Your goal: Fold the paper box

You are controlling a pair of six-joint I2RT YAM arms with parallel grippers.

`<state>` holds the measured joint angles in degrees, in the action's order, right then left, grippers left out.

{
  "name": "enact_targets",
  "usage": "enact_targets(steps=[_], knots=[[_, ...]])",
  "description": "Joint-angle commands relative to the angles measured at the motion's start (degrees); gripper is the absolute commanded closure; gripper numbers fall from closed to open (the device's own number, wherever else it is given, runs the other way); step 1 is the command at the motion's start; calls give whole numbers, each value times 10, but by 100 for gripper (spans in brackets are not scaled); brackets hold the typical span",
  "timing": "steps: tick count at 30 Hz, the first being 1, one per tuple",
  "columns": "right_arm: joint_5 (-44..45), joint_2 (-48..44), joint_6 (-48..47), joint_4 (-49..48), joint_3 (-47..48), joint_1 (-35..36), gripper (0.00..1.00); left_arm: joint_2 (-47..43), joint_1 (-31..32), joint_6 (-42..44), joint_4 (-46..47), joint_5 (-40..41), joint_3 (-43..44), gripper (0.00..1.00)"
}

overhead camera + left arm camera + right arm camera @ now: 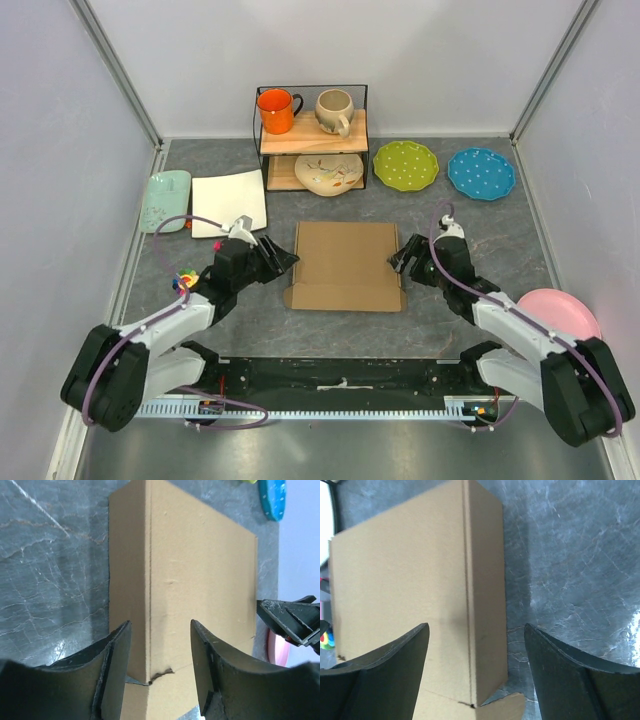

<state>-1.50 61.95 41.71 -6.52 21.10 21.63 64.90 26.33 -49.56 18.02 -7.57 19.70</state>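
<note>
Paper box (pixel 345 263) is lying flat and closed in the middle of the table (pixel 250 330), with a narrow flap sticking out along its near edge. Left gripper (pixel 285 260) is hovering at the box's left edge, fingers spread and holding nothing (its wrist view shows them straddling the side crease). Right gripper (pixel 397 258) is hovering at the right edge, also spread wide; contact with the box is unclear.

Paper box (pixel 200 580), closed and flat-topped, lying on the grey marbled desk (pixel 50 580). Left gripper (pixel 160 630) in the foreground, jaws parted over the box's near end. Right gripper (pixel 280 617) meets the far edge. Blue plate (pixel 273 497) lies beyond.
</note>
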Motion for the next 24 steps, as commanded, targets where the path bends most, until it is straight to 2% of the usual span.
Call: enact_targets(steps=[1,3,5,6,7,8,9,10,11,12,17,24], knots=[[36,-76,-21,63,43,-1,15,-74,-14,11,-78,18,35,42],[48,-95,-29,94,48,-4,15,-107,-19,3,-89,27,28,41],[57,-111,-30,100,35,-12,26,-124,-22,-3,-91,41,11,43],[56,-112,-29,101,28,-18,34,-127,-24,-8,-88,52,5,50],[54,-111,-23,100,21,-21,55,-124,-30,-10,-79,54,0,58],[50,-107,-20,100,10,-23,67,-120,-35,-12,-77,54,-9,68],[48,-101,-15,98,4,-25,79,-111,-38,-18,-76,51,-10,85],[46,-99,-9,93,-1,-25,96,-93,-43,-19,-76,50,-11,90],[33,-95,-7,88,-11,-25,100,-81,-45,-24,-75,49,-12,94],[27,-90,-6,78,-15,-26,100,-71,-46,-25,-70,47,-12,98],[-9,-78,3,52,-31,-25,100,3,-48,-22,-33,3,-10,98],[-69,-44,17,-5,-51,-24,100,50,-48,-33,49,-57,-31,98]])
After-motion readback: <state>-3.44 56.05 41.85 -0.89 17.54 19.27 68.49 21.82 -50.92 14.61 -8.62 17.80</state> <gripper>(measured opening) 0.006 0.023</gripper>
